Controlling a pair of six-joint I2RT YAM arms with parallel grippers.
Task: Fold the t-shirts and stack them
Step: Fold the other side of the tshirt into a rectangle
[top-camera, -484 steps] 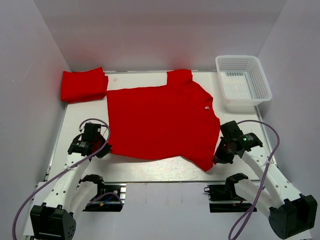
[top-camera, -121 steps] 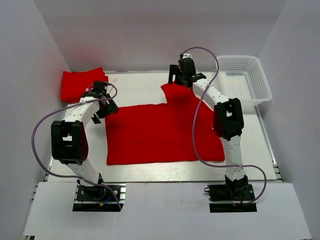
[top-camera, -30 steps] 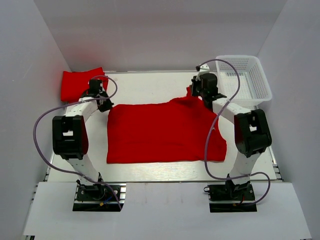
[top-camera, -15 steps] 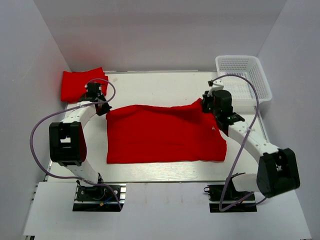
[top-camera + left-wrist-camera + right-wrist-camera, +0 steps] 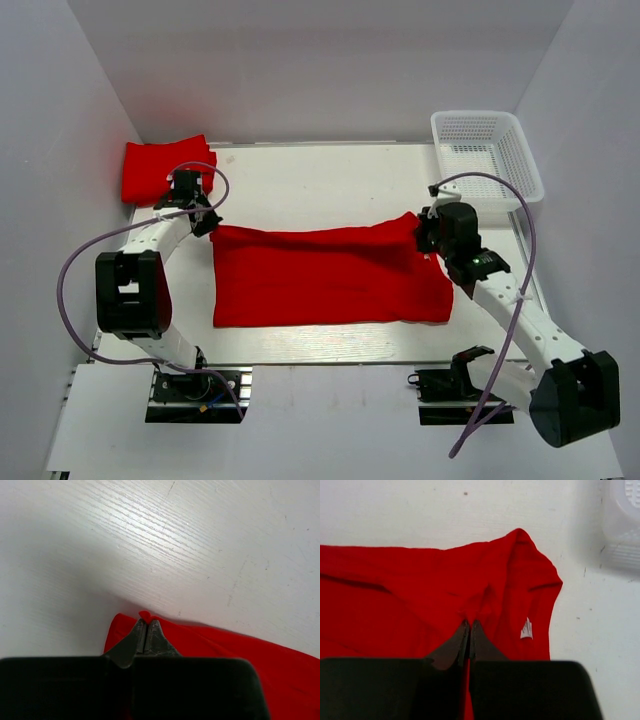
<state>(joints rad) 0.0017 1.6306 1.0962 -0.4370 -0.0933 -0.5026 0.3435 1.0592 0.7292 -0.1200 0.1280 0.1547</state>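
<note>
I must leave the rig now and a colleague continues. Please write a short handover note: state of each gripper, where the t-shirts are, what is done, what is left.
Left gripper: shut, pinching the far-left corner of the spread shirt.
Right gripper: shut on cloth near the same shirt's far-right corner.
Shirts: the spread shirt lies mid-table as a wide band; the folded shirt sits in the far-left corner.
Done: one shirt folded; the spread shirt looks partly folded.
Left: finish folding it, then stack it on the folded shirt.
</note>
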